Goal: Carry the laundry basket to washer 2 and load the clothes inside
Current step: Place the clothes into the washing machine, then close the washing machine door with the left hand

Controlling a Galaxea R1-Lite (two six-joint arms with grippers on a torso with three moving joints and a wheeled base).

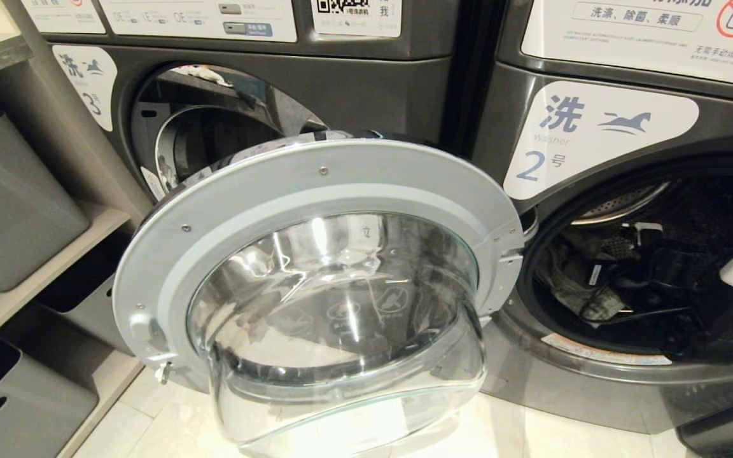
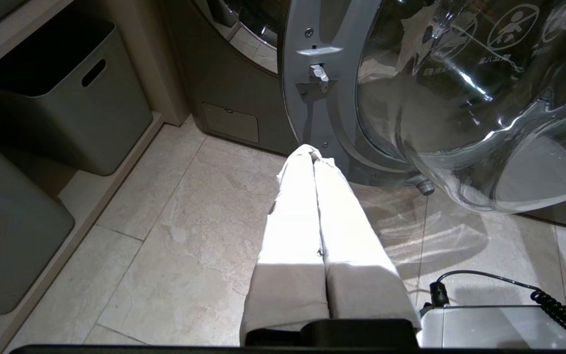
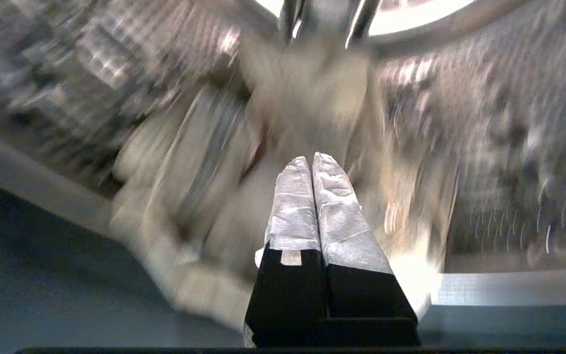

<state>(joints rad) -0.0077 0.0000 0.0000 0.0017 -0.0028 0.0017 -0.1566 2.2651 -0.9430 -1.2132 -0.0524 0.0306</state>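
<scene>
The right gripper (image 3: 312, 160), fingers pressed together on nothing, reaches into the drum of washer 2 (image 1: 602, 133) above the clothes (image 3: 204, 162) lying there, its door (image 1: 315, 280) swung open, while the left gripper (image 2: 313, 150), also closed and empty, hangs over the floor tiles (image 2: 189, 206).

The head camera looked down at the open door (image 1: 315, 280) close by; the left wrist camera shared it (image 2: 440, 98); the right wrist camera faced the drum (image 3: 484, 147) at twelve o'clock.
</scene>
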